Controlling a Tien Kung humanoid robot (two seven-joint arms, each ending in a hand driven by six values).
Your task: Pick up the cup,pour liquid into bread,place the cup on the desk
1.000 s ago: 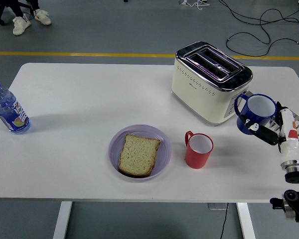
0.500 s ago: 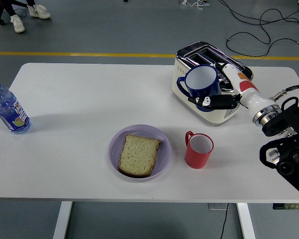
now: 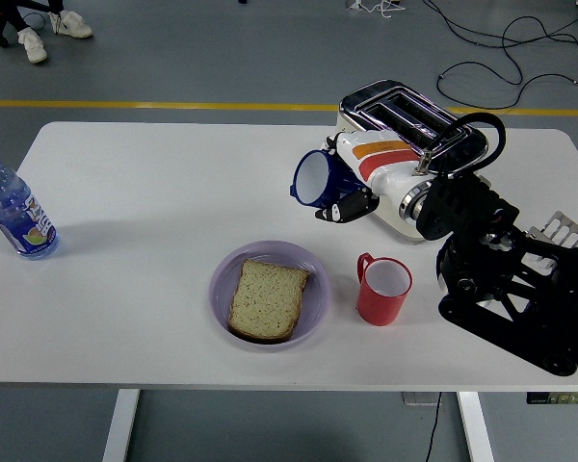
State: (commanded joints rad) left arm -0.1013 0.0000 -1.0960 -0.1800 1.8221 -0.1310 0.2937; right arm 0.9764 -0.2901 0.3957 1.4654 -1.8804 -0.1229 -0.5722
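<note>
My right hand [image 3: 344,192] is shut on a blue cup [image 3: 315,179] with a white inside. The cup is tipped on its side, mouth facing left, held in the air above and to the right of the purple plate [image 3: 314,295]. A slice of bread [image 3: 267,298] lies flat on that plate, near the table's front middle. The right arm [image 3: 482,260] reaches in from the right and covers part of the toaster. My left arm is out of view.
A cream and chrome toaster [image 3: 405,120] stands behind the arm. A red cup [image 3: 382,290] stands upright right of the plate. A water bottle [image 3: 14,212] stands at the table's left edge. A metal rack [image 3: 564,231] peeks out at the right edge.
The right hand has carried the blue cup left, from the table's right side past the toaster, and tipped it from upright onto its side toward the plate.
</note>
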